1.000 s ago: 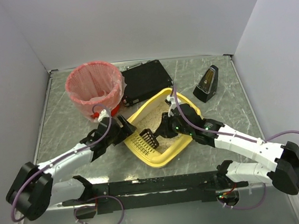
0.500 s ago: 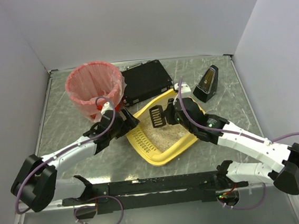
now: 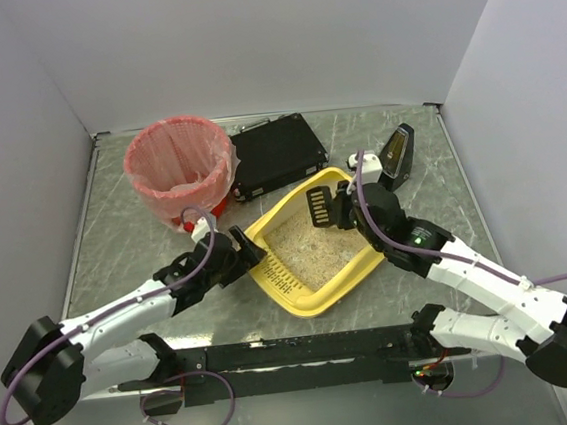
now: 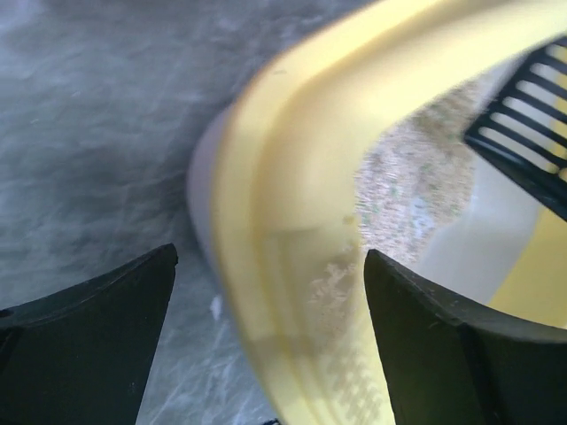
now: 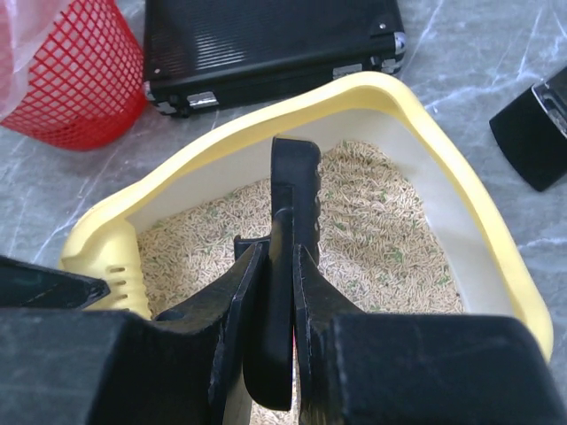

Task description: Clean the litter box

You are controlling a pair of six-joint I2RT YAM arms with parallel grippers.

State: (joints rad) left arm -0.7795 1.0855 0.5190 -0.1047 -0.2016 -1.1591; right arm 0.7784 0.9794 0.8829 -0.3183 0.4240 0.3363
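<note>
1. One large rectangular yellow plastic litter box (image 3: pixel 272 269) sits mid-table, its long axis diagonal, slotted end toward the left arm, beige litter inside
2. The left gripper (image 4: pixel 266 301) has its fingers spread, straddling the box's rim
3. The right gripper (image 5: pixel 279 257) clamps one black slotted scoop (image 5: pixel 292 190) above the litter
4. Behind stand one pink-lined red mesh bin (image 3: pixel 179 172), one flat black case (image 3: pixel 276 153) and one black wedge (image 3: pixel 395 158)

The left white-and-black jointed arm (image 3: pixel 122 310) stretches low toward 2 o'clock, and the left gripper (image 3: pixel 241 249) is spread wide astride the rim of the yellow plastic litter box (image 3: pixel 309 305). The right white-and-black jointed arm (image 3: pixel 470 273) reaches toward 11 o'clock with its wrist raised. The right gripper (image 3: pixel 336 205) is clamped on a black slotted plastic scoop (image 3: pixel 317 207).
</note>
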